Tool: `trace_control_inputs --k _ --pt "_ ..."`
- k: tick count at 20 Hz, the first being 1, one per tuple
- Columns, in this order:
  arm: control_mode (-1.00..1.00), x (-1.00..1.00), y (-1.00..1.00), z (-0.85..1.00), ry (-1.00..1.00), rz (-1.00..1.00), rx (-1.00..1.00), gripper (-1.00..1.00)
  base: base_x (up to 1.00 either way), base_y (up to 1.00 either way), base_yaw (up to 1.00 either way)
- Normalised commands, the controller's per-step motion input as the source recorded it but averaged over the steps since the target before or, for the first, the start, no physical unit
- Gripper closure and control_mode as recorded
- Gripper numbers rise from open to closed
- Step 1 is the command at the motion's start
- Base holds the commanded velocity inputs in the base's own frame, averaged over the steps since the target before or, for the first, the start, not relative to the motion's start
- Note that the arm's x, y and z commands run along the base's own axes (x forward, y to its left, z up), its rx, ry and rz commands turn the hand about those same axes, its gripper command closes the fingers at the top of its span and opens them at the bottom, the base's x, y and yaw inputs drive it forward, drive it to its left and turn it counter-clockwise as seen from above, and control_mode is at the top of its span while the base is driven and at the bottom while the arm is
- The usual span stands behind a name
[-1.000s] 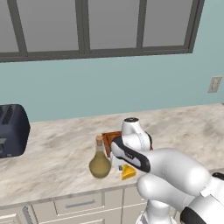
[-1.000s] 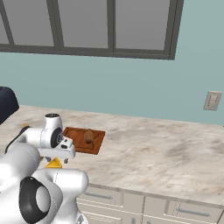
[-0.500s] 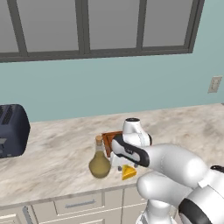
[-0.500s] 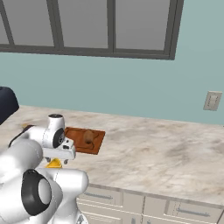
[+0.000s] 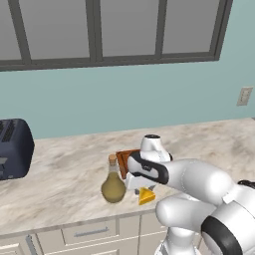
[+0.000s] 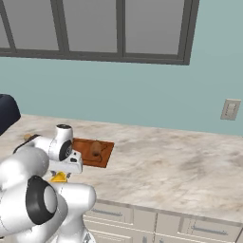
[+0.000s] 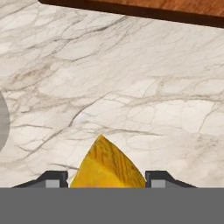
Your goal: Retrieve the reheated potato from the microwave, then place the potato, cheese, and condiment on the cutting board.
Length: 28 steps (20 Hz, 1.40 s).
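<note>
A yellow cheese [image 7: 107,164] wedge lies on the marble counter, and my gripper [image 7: 107,179] has come down over it, a dark fingertip [image 7: 54,178] pressed against each side. From the left base view, the cheese [image 5: 146,196] peeks out under my hand. The olive condiment [image 5: 113,183] bottle stands upright just left of it. Behind them lies the reddish cutting board [image 6: 108,151] with the brown potato [image 6: 96,148] resting on it. The board's near edge [image 7: 175,11] runs along the top of the hand view. The microwave is out of view.
A dark blue toaster [image 5: 12,147] sits at the far left of the counter. The counter's front edge and drawers [image 5: 89,231] run just below the cheese. Open marble stretches to the right [image 6: 190,166], under a wall outlet [image 6: 230,109].
My hand has sunk a little toward the counter and the fingers have closed in against the cheese. Bottle, board and potato have stayed put.
</note>
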Motion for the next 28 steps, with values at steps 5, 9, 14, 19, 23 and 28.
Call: trace_control_inputs --k 5,9,14,19,23,28 --pt "-1.0 -0.25 -0.01 -0.5 0.04 0.01 -0.04 1.0 0.0 0.0 0.0" --pt "-1.0 -0.24 -0.09 -0.44 0.03 0.01 -0.04 1.0 0.0 0.0 0.0" --pt "-1.0 -0.27 -0.24 -0.01 0.0 0.0 -0.01 1.0 0.0 0.0 0.0" --pt "-1.0 -0.1 -0.23 0.24 0.0 0.0 -0.06 1.0 0.0 0.0 0.0" --pt "-1.0 0.01 -0.11 0.32 0.0 0.0 -0.06 1.0 0.0 0.0 0.0" --pt "-1.0 0.25 0.0 0.28 0.0 0.04 -0.06 1.0 0.0 0.0 0.0"
